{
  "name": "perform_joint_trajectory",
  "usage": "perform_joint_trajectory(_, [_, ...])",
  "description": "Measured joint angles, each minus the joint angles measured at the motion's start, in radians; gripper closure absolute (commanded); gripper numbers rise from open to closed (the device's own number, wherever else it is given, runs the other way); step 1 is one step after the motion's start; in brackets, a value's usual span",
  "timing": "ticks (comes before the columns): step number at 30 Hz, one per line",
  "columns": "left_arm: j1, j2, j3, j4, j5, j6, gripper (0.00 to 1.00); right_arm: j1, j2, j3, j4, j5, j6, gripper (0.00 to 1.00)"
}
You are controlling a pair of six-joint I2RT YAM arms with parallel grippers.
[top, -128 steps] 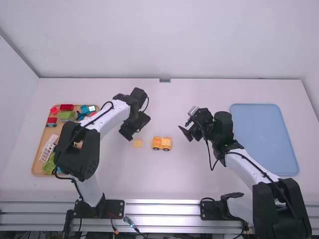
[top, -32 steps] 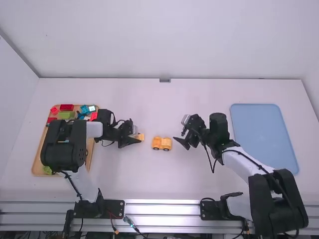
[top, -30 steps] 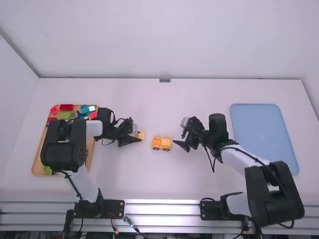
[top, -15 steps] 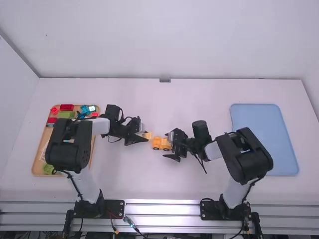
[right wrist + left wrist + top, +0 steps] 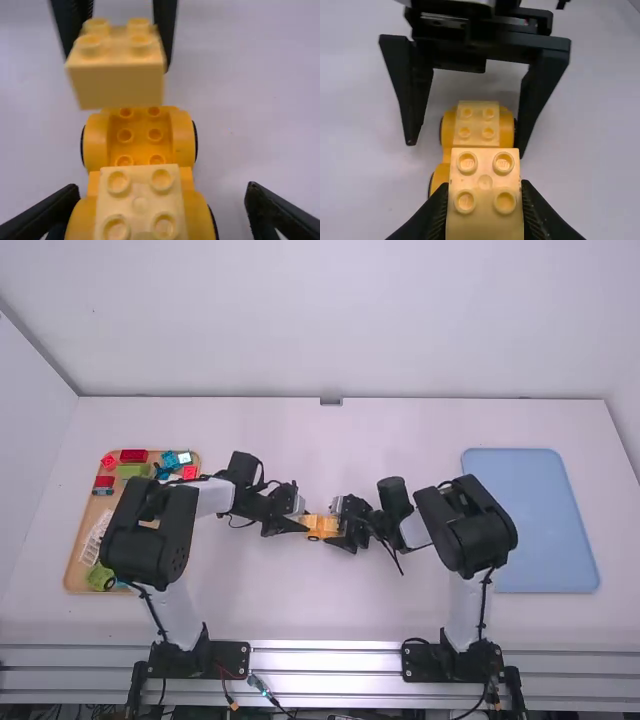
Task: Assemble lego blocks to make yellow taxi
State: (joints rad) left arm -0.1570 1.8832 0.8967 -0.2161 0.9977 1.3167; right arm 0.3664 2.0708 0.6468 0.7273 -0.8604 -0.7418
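My left gripper, at the middle of the table, is shut on a pale yellow block; in the left wrist view that gripper pinches the studded block by its sides. The block hangs above one end of the orange-yellow wheeled base. On the other end of the base sits a second pale block. My right gripper is at that end, and in the right wrist view this gripper stands open, its fingers on either side of the base.
A wooden tray of red, green, blue and white pieces lies at the left, partly beneath the left arm. The blue tray lies at the right, beyond the right arm.
The left gripper took hold of the pale block lying left of the base and carried it right, over the base. The right gripper came in leftward to the other end of the base.
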Motion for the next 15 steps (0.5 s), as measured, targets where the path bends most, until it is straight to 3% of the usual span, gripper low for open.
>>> perform_joint_trajectory(2, [-0.01, 0.0, 0.0, 0.003, -0.01, 0.0, 0.83, 0.0, 0.004, 0.003, -0.003, 0.0, 0.0, 0.29])
perform_joint_trajectory(7, [-0.054, 0.0, 0.0, 0.066, -0.063, -0.043, 0.85, 0.0, 0.01, 0.004, -0.014, -0.007, 0.001, 0.58])
perform_joint_trajectory(9, [-0.065, 0.0, 0.0, 0.084, -0.083, -0.064, 0.85, 0.0, 0.01, 0.008, -0.025, -0.02, -0.003, 0.63])
perform_joint_trajectory(15, [-0.069, 0.0, 0.0, 0.082, -0.092, -0.087, 0.9, 0.0, 0.01, 0.01, -0.043, -0.035, -0.022, 0.64])
